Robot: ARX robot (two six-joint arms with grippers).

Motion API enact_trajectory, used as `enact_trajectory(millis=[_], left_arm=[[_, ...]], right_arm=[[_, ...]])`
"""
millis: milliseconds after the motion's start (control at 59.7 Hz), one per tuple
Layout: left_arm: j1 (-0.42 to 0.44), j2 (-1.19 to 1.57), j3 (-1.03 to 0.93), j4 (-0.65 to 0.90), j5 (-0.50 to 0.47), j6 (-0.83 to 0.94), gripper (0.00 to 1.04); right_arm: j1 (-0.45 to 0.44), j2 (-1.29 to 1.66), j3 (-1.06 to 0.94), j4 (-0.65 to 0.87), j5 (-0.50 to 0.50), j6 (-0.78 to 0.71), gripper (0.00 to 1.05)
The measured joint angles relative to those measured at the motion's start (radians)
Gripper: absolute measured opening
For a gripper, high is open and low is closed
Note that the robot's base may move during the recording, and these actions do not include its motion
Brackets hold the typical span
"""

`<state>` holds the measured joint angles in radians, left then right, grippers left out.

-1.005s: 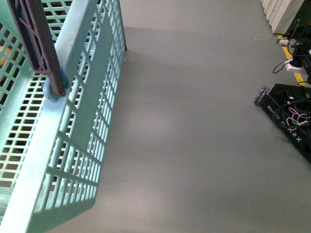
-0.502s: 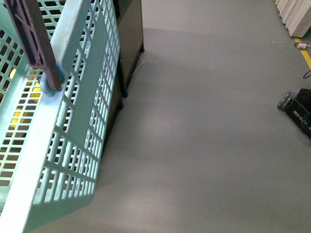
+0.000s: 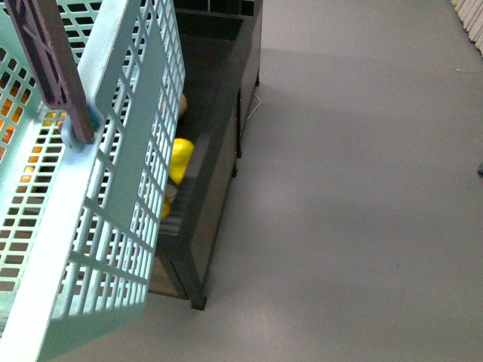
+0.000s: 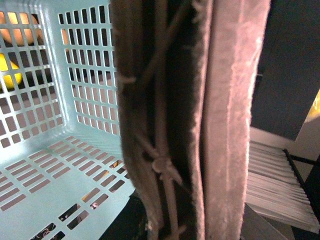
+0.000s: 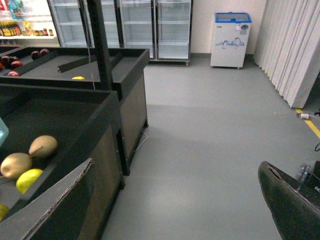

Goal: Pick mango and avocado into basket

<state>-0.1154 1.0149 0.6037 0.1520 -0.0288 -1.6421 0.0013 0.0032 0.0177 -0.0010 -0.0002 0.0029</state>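
The basket [image 3: 128, 188] is light teal with slotted walls and fills the left of the front view, tilted. Its brown handle [image 3: 53, 68] rises at the top left. My left gripper is shut on this handle [image 4: 220, 125], which fills the middle of the left wrist view with its brown lattice; the fingers themselves show at the bottom. The visible part of the basket floor [image 4: 45, 165] is bare. My right gripper [image 5: 175, 210] is open and empty above the grey floor. No avocado shows. A yellow oval fruit [image 3: 179, 160] lies in a black bin; I cannot tell whether it is the mango.
A black display bin [image 3: 219, 151] stands beside the basket. In the right wrist view it holds brownish pears [image 5: 42, 146] and a yellow fruit [image 5: 29, 179]. Red apples [image 5: 15, 62] lie in a farther bin. Glass fridges [image 5: 135, 25] and a blue-lidded freezer [image 5: 231, 39] line the back wall.
The front view has swung: the black bin with yellow fruit has come into sight beside the basket, and the black machine at the right has left the picture. The basket keeps its place.
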Motion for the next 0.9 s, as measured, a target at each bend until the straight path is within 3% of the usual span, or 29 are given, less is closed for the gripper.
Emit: enact_trajectory(millis=[904], left_arm=[[0.0, 0.0, 0.0, 0.0, 0.0, 0.001, 0.17]], right_arm=[[0.0, 0.0, 0.0, 0.0, 0.002, 0.0, 0.96]])
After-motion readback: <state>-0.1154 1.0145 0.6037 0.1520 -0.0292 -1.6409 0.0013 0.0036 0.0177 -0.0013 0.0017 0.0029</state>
